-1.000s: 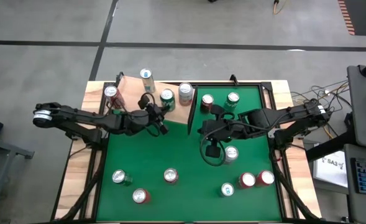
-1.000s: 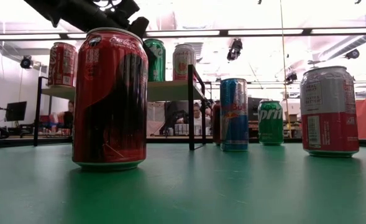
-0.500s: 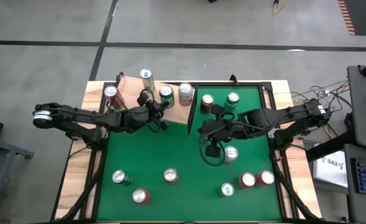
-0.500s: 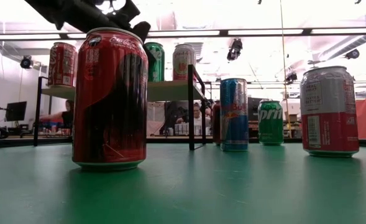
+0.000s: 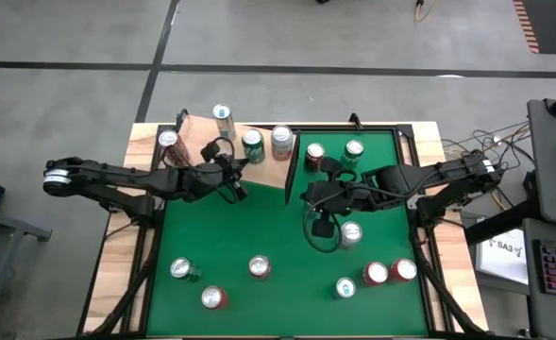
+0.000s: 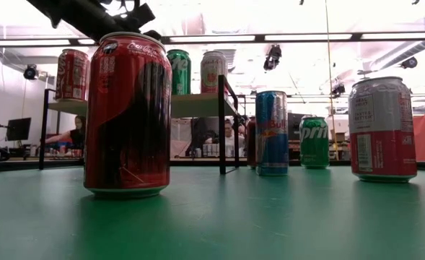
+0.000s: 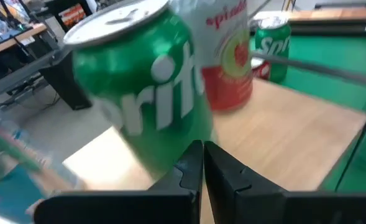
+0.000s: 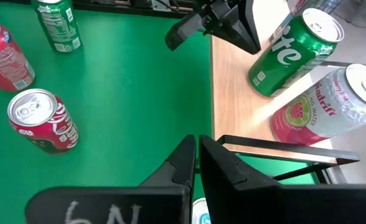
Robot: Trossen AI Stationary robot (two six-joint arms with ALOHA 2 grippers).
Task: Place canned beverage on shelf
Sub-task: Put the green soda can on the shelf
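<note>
Left gripper: fingers pressed together, empty, just short of the green Sprite can; that can upright on the shelf, white-pink can beside it, two more beyond; judged placed; several cans below the shelf remained; right gripper closed, idle.

Both arms are dark, jointed and slim, the left arm capped with a pale round end at its far left. A black cable loops beside the right arm, and white handwritten marks show on its wrist housing.
</note>
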